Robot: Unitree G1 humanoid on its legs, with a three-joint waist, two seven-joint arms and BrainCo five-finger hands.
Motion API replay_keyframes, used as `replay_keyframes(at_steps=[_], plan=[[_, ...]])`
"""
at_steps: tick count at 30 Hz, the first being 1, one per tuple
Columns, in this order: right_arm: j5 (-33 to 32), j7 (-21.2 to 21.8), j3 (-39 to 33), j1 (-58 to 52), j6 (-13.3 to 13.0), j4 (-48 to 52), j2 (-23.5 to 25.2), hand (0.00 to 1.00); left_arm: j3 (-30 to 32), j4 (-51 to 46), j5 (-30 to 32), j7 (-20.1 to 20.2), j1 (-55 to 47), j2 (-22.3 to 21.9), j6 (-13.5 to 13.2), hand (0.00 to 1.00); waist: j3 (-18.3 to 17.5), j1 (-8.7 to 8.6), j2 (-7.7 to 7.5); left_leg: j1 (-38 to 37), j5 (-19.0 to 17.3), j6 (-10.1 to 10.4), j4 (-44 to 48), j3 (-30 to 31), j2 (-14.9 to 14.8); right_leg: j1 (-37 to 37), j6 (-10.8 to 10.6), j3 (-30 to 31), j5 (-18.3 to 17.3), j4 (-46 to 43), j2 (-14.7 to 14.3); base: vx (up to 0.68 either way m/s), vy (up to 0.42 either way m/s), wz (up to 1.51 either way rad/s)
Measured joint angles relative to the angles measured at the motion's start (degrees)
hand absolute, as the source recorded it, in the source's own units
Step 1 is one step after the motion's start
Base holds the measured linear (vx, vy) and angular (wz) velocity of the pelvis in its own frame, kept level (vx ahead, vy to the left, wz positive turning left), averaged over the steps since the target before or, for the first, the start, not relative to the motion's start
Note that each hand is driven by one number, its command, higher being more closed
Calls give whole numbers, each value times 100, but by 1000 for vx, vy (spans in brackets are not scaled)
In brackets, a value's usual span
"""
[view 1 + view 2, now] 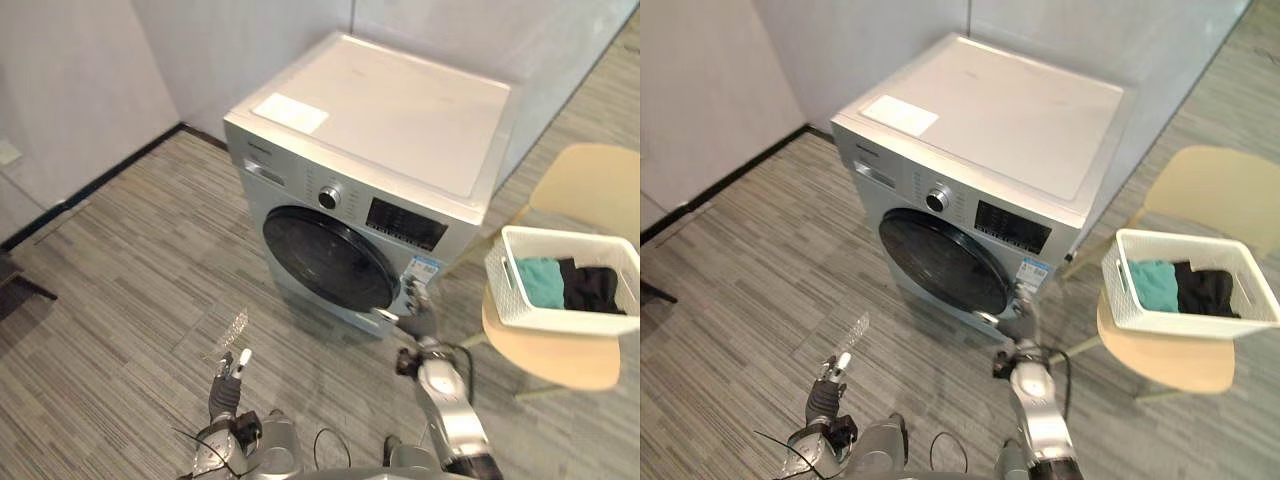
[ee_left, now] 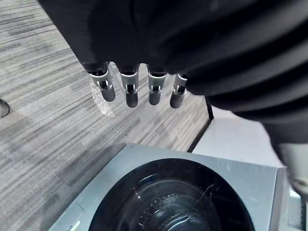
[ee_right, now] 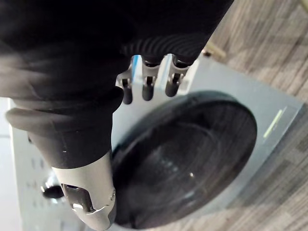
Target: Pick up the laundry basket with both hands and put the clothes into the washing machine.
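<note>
Laundry basket (image 1: 560, 318) first: we see white plastic, rectangular, with slotted walls and a thick rim. It stands upright on the seat of a pale chair (image 1: 555, 365), and the seat's near edge shows bare in front of it. Inside lie a teal garment (image 1: 540, 282), at the end toward the washing machine (image 1: 400, 110), and a black garment (image 1: 590, 288) touching it. The chair stands just to the right of the machine, whose round dark door (image 1: 325, 258) is closed.

Both our hands are well apart from the basket. Our right hand (image 1: 418, 322) is by the door's right edge, its fingers (image 3: 147, 89) hanging loose and gripping nothing. We cannot tell whether it touches the door. Our left hand (image 1: 228, 378) is low before the machine, above the grey floor (image 1: 120, 260), with its fingers (image 2: 130, 91) straight, slightly spread and empty. A scrap of clear plastic (image 1: 230, 335) lies on the floor near it.
</note>
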State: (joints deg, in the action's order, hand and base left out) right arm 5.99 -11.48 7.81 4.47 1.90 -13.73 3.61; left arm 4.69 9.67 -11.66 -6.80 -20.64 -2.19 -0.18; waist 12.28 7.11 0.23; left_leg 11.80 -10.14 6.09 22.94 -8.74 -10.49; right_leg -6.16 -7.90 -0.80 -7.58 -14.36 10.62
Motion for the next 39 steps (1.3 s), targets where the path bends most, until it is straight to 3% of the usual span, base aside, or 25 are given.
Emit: replay_keyframes(at_steps=[1, 3, 4, 9, 14, 22, 27, 32, 36, 39], plan=[[80, -3, 8, 234, 12, -214, -6, 0, -43, -5, 0, -27, 50, 30, -26, 0, 26, 18, -32, 29, 20, -31, -23, -25, 62, -23, -48, -127, 112, 67, 79, -56, 212, -27], [295, -120, -89, 841, 90, -670, -158, 0, -87, -4, -21, -116, 317, 26, -81, 0, 349, -13, 159, 214, 132, -187, -67, 74, 251, -33, -119, -221, 267, 247, 218, -73, 141, 30], [350, -169, -130, 986, 102, -820, -211, 0, -140, -4, -61, -134, 353, 26, -138, 0, 426, 12, 182, 251, 165, -204, -100, 70, 278, -65, -133, -225, 278, 271, 244, -82, 72, 23], [539, -650, -631, 2296, 250, -1419, -878, 0, -444, -17, -438, -341, 388, 36, -306, 0, 986, 1, 229, 666, 614, -193, -485, 60, 367, -672, -177, -241, 498, 260, 251, -86, 10, 2], [538, -983, -1031, 3548, 330, -2081, -1785, 0, -699, -9, -615, -336, 427, -112, -398, 0, 1207, -2, 330, 849, 929, -157, -900, 59, 358, -1060, -110, -238, 652, 268, 199, -68, -41, -4], [495, -1593, -1327, 3854, 618, -2161, -1835, 0, -816, 121, -796, -489, 721, -123, -483, 0, 1354, -7, 608, 835, 1622, -88, -1853, 276, 368, -1231, -31, -531, 802, 441, 121, -39, -33, 14], [417, -1562, -1359, 4288, 618, -2693, -1914, 0, -910, 264, -802, -489, 824, -107, -489, 0, 1419, 16, 684, 838, 1831, -78, -2099, 370, 372, -1320, -26, -566, 884, 454, 100, -47, -16, 5], [-116, -1297, -1048, 4686, 577, -3074, -2086, 0, -909, 453, -818, -530, 994, -90, -541, 0, 1490, 115, 753, 843, 1991, -10, -2334, 442, 330, -1335, 1, -625, 998, 631, 25, -46, -24, 0], [-681, -1171, -492, 4821, 550, -3347, -2342, 0, -909, 570, -918, -559, 1061, -84, -538, 0, 1490, 131, 751, 840, 2122, 37, -2502, 622, 312, -1325, 7, -759, 1007, 639, -11, 6, -35, 11], [-1182, -597, 599, 5036, 577, -3609, -2853, 0, -909, 583, -916, -438, 1066, -83, -539, 0, 1490, 134, 754, 858, 2143, 63, -2510, 742, 284, -1319, 41, -837, 1032, 645, -46, -20, -52, 1]])
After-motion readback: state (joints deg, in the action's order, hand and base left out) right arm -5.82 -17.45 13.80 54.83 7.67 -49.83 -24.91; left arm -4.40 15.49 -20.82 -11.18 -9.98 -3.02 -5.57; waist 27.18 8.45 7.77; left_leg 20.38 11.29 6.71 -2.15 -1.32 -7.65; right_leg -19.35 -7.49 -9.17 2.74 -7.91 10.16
